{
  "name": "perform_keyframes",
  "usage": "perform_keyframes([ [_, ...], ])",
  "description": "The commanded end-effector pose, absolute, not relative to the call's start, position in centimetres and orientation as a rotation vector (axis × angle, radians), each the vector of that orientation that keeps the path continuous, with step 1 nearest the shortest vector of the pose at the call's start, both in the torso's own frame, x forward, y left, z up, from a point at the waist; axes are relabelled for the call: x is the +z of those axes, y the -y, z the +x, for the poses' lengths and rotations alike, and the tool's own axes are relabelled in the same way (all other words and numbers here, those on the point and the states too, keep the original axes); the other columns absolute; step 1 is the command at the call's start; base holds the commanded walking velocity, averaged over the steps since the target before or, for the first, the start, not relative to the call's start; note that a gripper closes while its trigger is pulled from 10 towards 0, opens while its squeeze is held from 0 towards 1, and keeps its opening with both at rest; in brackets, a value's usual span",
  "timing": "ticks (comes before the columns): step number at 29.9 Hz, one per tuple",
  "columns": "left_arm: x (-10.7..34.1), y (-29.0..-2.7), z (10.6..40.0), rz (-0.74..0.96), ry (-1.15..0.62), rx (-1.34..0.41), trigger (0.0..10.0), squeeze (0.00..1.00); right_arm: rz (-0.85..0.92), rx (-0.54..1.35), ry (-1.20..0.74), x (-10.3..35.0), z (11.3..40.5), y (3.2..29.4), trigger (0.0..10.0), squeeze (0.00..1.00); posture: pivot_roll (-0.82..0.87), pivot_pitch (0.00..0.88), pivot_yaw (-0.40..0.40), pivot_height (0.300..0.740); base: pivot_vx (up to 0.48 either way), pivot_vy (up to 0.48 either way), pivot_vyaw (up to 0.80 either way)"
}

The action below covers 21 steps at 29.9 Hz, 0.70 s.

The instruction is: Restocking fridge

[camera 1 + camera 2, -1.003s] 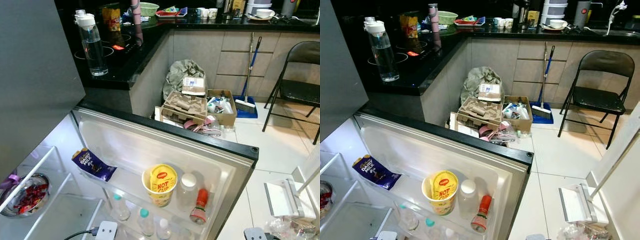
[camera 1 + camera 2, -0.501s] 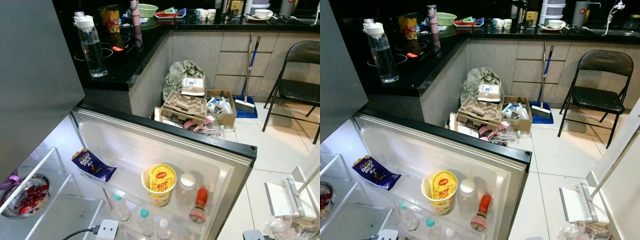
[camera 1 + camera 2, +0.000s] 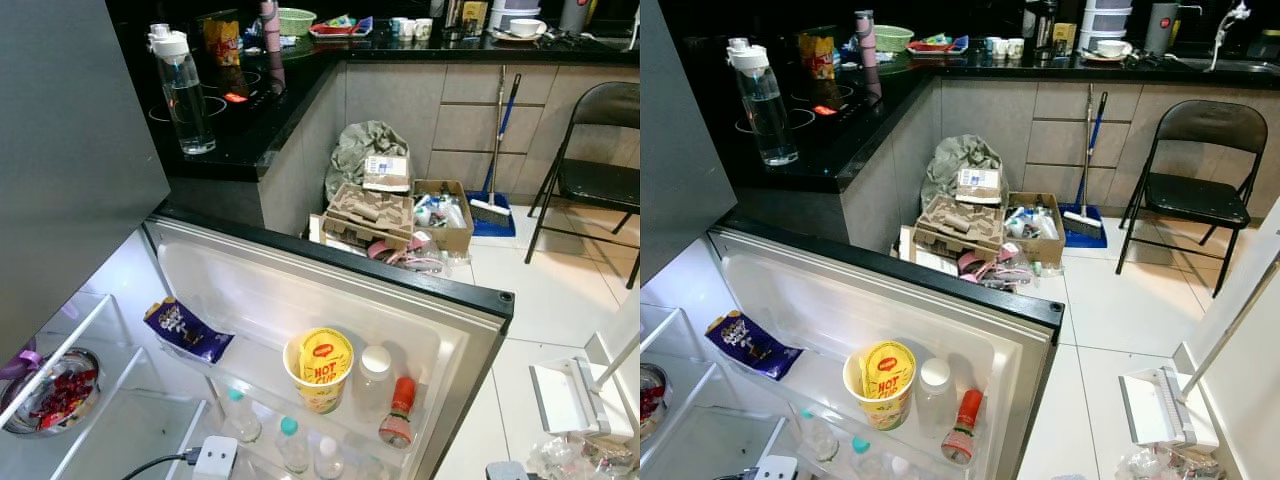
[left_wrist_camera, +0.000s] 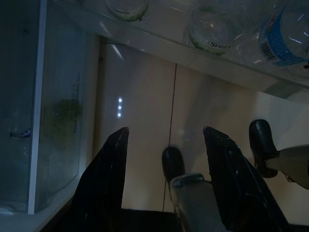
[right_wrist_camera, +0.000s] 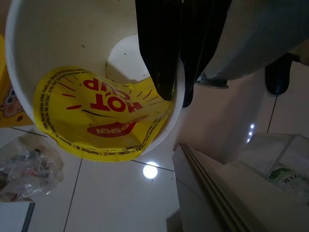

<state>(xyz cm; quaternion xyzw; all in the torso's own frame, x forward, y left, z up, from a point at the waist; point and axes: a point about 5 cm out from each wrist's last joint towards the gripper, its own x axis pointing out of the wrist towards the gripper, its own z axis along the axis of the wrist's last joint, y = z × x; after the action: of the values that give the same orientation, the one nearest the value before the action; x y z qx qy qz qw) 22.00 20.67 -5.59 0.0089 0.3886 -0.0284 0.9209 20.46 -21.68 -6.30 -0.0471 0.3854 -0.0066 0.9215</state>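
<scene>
Fridge door (image 3: 330, 290): I see it swung wide, its shelf crowded.
Floor (image 4: 145, 121): pale tile, free room beneath both arms.
Hot Cup (image 5: 96, 92): white cup with yellow lid, clenched at its rim by my right end effector (image 5: 176, 94).
Left end effector (image 4: 166, 140): fingers spread, holding nothing.

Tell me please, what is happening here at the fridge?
The robot stands at an open fridge door during restocking. Its right gripper is shut on the rim of a yellow hot cup, held low above the floor. The left gripper hangs open and holds nothing. On the door shelf there are already another hot cup, a purple chocolate packet, a white-capped jar and a red-capped bottle, with water bottles on the shelf below.
</scene>
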Motion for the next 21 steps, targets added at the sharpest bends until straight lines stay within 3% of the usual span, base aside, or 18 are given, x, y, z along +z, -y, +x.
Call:
perform_keyframes([
  [1, -6.19, -20.42, 21.19, 0.008, -0.834, -0.06, 10.0, 0.0, -0.082, -0.026, -0.821, -6.65, 19.9, 21.88, 10.0, 0.0, -0.14, 0.129, 0.041, 0.74, 0.0, 0.0, 0.0],
  [12, -6.19, -20.33, 21.19, 0.007, -0.832, -0.072, 10.0, 0.0, -0.08, -0.03, -0.837, -6.89, 19.48, 21.99, 10.0, 0.0, -0.14, 0.131, 0.044, 0.74, 0.0, 0.0, 0.0],
  [21, -6.23, -20.67, 21.02, -0.001, -0.832, -0.05, 10.0, 0.0, -0.086, -0.029, -0.857, -7.23, 18.91, 21.96, 10.0, 0.0, -0.14, 0.123, 0.039, 0.74, 0.0, -0.268, 0.0],
])
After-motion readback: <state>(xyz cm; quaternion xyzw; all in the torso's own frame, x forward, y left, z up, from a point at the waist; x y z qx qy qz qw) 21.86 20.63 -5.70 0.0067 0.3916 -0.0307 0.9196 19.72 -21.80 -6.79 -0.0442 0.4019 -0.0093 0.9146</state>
